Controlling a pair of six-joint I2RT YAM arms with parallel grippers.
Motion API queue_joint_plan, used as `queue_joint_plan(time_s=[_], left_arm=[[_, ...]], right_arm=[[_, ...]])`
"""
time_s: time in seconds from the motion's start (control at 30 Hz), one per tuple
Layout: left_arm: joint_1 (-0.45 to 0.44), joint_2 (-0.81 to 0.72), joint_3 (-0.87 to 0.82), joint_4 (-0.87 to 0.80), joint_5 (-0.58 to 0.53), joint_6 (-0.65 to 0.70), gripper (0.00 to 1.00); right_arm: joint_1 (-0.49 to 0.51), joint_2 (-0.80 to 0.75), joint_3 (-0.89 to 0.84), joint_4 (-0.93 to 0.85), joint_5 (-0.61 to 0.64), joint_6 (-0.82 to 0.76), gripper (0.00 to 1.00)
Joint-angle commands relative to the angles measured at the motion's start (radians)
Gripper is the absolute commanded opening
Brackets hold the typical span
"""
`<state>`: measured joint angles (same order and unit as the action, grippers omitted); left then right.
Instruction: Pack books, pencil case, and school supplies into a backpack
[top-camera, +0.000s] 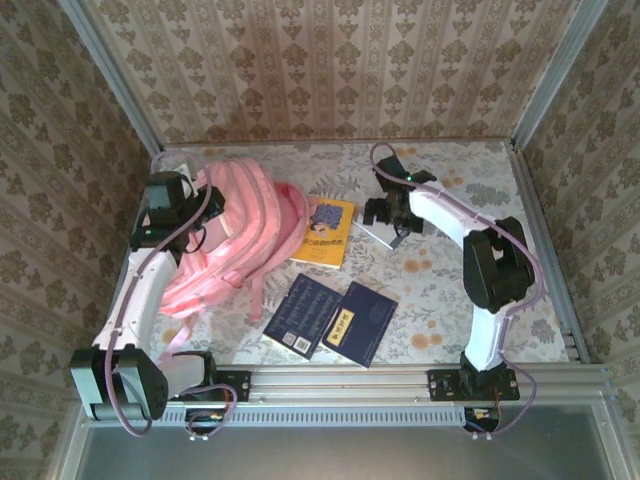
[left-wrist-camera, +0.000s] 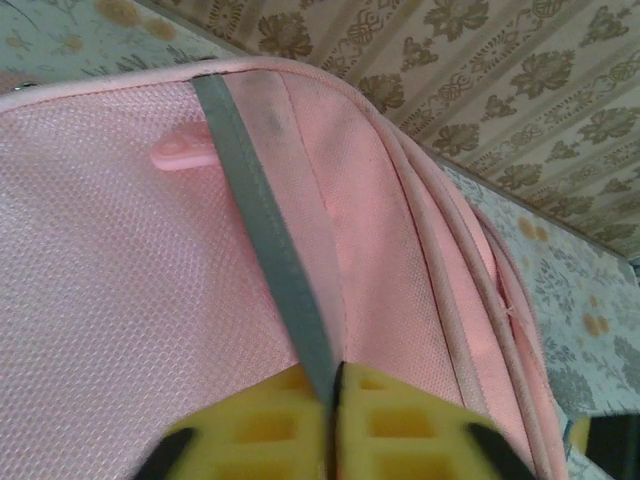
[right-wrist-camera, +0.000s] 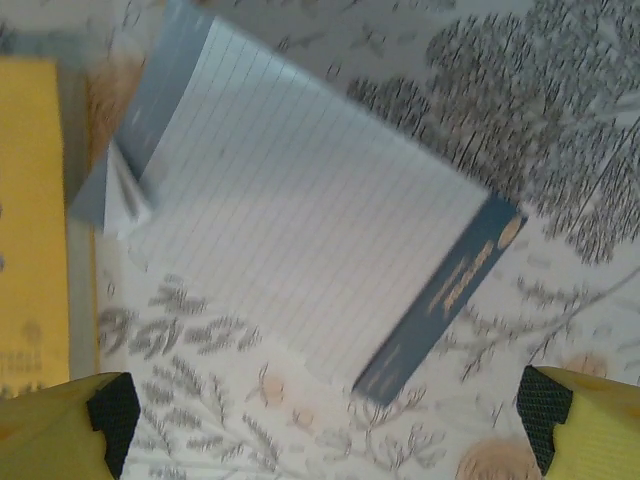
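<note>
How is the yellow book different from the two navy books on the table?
The yellow book has a bright cover with a blue picture; the navy books are dark with small yellow marks. The yellow book lies beside the backpack; the navy books lie nearer the arm bases. The yellow book touches no other book; the navy books lie side by side, touching. All are flat and closed on the table.

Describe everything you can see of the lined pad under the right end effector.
The small lined pad looks like paper: white ruled sheets, a dark blue band with gold lettering at one end, a grey-blue strip at the other, where a corner curls up. It lies flat on the floral table cover, close beside the yellow book; contact between them is unclear. The open right end effector hangs above without touching it.
</note>
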<state>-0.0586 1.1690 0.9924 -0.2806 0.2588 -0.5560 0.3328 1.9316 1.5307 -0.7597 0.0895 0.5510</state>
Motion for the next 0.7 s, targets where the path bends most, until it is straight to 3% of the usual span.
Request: queue_joint_plan(time_s=[0.0,0.13,0.3,0.5,0.67], left_arm=[[-0.007,0.026,0.024,0.001,0.046,-0.007,0.36],[-0.024,0.056,0.055,-0.022,0.062,0.014,0.52],[-0.113,0.072,0.129,-0.083,0.02,0.092,0.68],[-0.263,0.115,0.202,-0.107,-0.001,0.059,0.71],[-0.389,0.202,0.212,-0.07,-0.015,-0.009,0.71]], right_arm=[[-0.097,0.126,0.119,-0.014,-0.175,-0.046,1.0],[-0.15,0.211,0.18,0.005,-0.285,-0.032,1.0],[-0.168,0.248,0.203,0.017,-0.311,-0.041,1.0],[-0.168,0.27,0.171,0.039,-0.344,-0.052,1.0],[-0.133,0.171,-0.035,0.16,-0.38,-0.002,1.0]])
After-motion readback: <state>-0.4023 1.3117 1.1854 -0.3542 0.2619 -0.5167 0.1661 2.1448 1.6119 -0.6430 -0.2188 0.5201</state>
